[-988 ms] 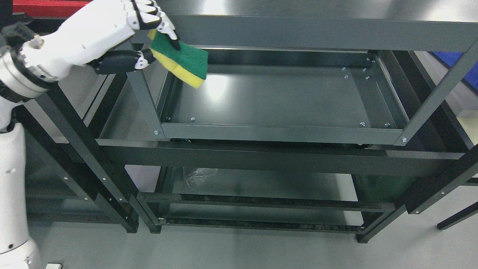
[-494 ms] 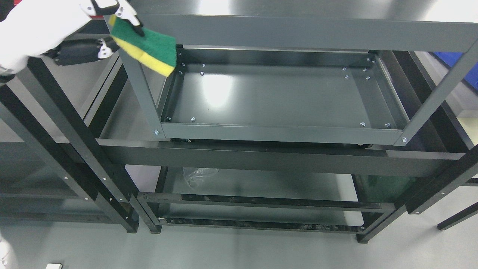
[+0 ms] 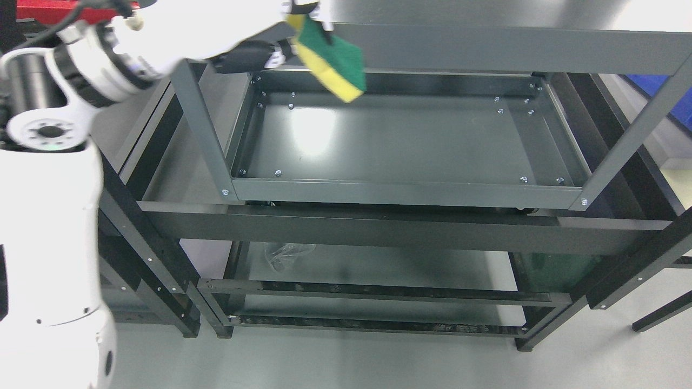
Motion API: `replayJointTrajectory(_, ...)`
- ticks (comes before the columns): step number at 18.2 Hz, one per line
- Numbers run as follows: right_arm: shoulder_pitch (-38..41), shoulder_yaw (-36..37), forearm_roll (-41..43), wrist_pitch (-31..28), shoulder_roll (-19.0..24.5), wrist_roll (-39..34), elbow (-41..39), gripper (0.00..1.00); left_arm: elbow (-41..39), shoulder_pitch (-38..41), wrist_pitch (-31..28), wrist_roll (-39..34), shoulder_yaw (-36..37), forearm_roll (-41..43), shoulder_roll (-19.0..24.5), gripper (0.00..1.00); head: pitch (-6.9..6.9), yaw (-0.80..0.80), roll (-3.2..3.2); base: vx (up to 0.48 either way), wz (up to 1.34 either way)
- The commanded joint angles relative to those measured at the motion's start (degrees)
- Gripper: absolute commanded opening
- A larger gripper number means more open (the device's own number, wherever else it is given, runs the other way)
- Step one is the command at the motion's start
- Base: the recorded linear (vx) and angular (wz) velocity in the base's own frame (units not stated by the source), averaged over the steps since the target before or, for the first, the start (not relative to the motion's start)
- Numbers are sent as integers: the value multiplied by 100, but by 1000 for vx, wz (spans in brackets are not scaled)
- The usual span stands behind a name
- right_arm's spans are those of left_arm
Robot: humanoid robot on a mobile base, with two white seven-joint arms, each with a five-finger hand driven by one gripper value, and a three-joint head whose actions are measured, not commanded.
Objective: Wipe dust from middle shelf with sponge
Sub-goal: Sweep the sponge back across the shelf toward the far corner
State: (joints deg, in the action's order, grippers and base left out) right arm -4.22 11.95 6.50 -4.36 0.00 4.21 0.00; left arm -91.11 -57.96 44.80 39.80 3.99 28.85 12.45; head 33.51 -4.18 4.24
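Sponge (image 3: 331,64): green scouring face over yellow foam. Left hand (image 3: 294,21): white shell, black joints. Middle shelf (image 3: 400,138): dark grey metal, glossy, pale glare patch, silver screw heads. Upper left of frame: red strip (image 3: 48,9). Right edge: blue patch (image 3: 670,100). Floor (image 3: 351,359): plain grey.

clear plastic bag (image 3: 286,254): on lower shelf | blue bin (image 3: 670,97): far right | red panel (image 3: 51,9): top left
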Motion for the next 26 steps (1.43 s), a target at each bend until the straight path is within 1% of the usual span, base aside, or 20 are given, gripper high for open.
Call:
replayJointTrajectory(1,0,0,0,-3,-100,1,-100,100,576,-540,20,-621,1858,815,-1145,0,0,0,0,0,0)
replayJointTrajectory(2,0,0,0,-3,-100,1,-100,100,734,-707,-47,-953,2155,815,-1145,0,0,0,0,0,0)
replayJointTrajectory(4,0,0,0,-3,-100,1,-100,100,875,-848,-671,-1525,2779,815,-1145,0,0,0,0,0,0)
replayJointTrajectory(8,0,-8,0,-3,-100,1,-100,100,1148,-1033,-1700,-2308,3834,780,-1145,0,-1,0,0,0,0)
replayJointTrajectory(10,0,0,0,-3,-100,1,-100,100,1192,-1068,-2079,-2520,4353,702,-1145,0,-1,0,0,0,0)
replayJointTrajectory(13,0,-8,0,-3,-100,1,-100,100,1245,-1069,-2414,-2828,5022,482,-1145,0,-1,0,0,0,0)
replayJointTrajectory(16,0,0,0,-3,-100,1,-100,100,1298,-1069,-2511,-2925,5330,359,-1145,0,-1,0,0,0,0)
replayJointTrajectory(18,0,0,0,-3,-100,1,-100,100,1342,-1069,-2511,-2977,5366,253,-1145,0,-1,0,0,0,0)
replayJointTrajectory(20,0,0,0,-3,-100,1,-100,100,1342,-1042,-2511,-3048,5393,-18,-1145,0,-1,0,0,0,0)
replayJointTrajectory(21,0,0,0,-3,-100,1,-100,100,1342,-999,-2511,-3057,5445,-315,-1145,0,-1,0,0,0,0)
replayJointTrajectory(23,0,0,0,-3,-100,1,-100,100,1342,-614,-2520,-3057,5577,-931,-1145,0,-1,0,0,0,0)
replayJointTrajectory(25,0,0,0,-3,-100,1,-100,100,1351,237,-2652,-3066,5490,-1363,-1145,1,-1,0,0,0,0)
replayJointTrajectory(26,0,0,0,-3,-100,1,-100,100,1351,667,-2652,-3075,5272,-1486,-1145,2,-1,0,0,0,0)
